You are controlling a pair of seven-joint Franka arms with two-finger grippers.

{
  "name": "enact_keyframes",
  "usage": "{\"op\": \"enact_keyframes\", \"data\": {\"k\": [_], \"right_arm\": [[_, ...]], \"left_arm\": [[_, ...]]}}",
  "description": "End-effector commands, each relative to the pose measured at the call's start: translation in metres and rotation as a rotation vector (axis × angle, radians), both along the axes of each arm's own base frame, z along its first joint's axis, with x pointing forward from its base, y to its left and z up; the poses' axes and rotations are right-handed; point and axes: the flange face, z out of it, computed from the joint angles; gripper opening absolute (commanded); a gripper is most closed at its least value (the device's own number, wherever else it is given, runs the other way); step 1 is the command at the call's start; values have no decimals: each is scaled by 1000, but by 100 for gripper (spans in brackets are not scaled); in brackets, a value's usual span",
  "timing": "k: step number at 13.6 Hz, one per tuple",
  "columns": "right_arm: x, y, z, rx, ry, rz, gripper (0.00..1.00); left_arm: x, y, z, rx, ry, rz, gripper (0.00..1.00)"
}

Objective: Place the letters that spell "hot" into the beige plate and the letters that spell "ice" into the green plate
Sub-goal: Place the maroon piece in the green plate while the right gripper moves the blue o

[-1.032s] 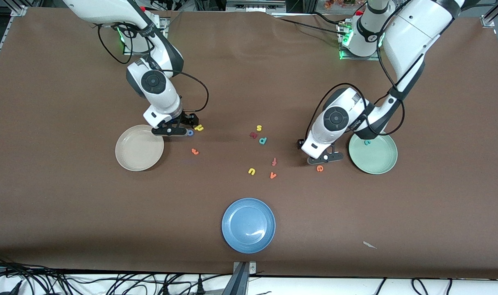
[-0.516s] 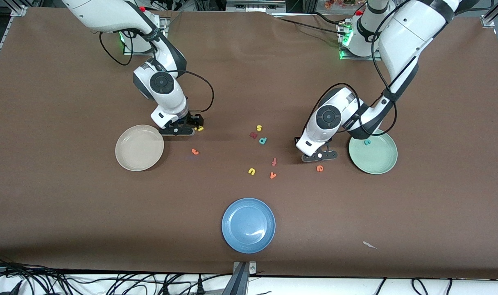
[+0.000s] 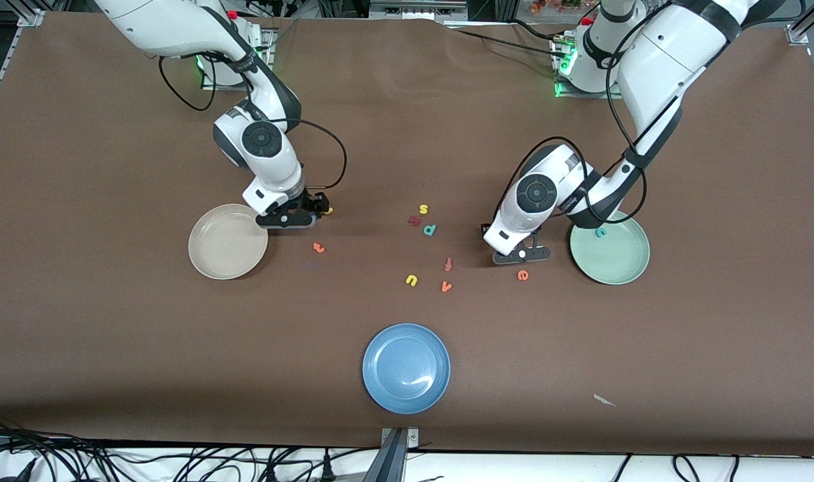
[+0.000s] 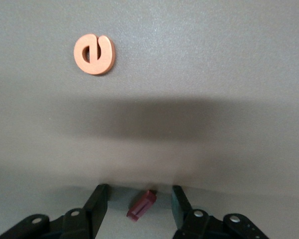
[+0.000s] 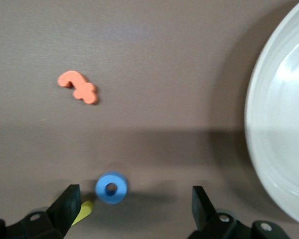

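Note:
In the left wrist view my left gripper (image 4: 139, 189) is open, low on the table beside the green plate (image 3: 622, 264). The dark red i (image 4: 142, 204) lies between its fingers, with a gap on each side. The orange e (image 4: 93, 54) lies a little nearer the front camera. The teal c (image 3: 600, 232) is in the green plate. My right gripper (image 5: 135, 190) is open beside the beige plate (image 5: 284, 124). The blue o (image 5: 111, 187) lies between its fingers, close to one finger. The yellow h (image 5: 84, 211) pokes out by that finger. The orange t (image 5: 78, 85) lies apart on the table.
A blue plate (image 3: 405, 367) sits near the table's front edge. Loose letters lie mid-table: yellow s (image 3: 423, 209), a dark red letter (image 3: 414, 220), teal p (image 3: 430, 229), orange f (image 3: 448, 264), yellow u (image 3: 412, 280), orange v (image 3: 446, 286). A paper scrap (image 3: 604, 400) lies toward the left arm's end.
My left gripper shifted slightly away from the green plate and its fingers narrowed around the i. My right gripper moved over the blue o, which now sits between its fingers.

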Motion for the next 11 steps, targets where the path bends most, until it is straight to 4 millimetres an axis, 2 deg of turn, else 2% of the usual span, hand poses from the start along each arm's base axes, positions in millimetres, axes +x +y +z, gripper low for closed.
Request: {"op": "enact_keyframes", "data": {"k": [1, 3, 5, 7, 8, 11], "right_arm": [[3, 3, -12, 14, -9, 1, 99], [1, 4, -16, 17, -2, 1, 99], [0, 6, -18, 28, -6, -18, 99], [0, 7, -20, 28, -7, -14, 89], [-1, 7, -21, 22, -11, 1, 82], [-1, 7, -21, 20, -13, 5, 60]], "left_arm": [[1, 5, -6, 13, -7, -7, 37], [0, 7, -8, 18, -2, -5, 28], [-1, 7, -9, 23, 4, 5, 24], [-2, 8, -10, 29, 6, 24, 16], [-2, 7, -9, 29, 7, 23, 15], [0, 9, -9, 30, 6, 31, 0]]}}
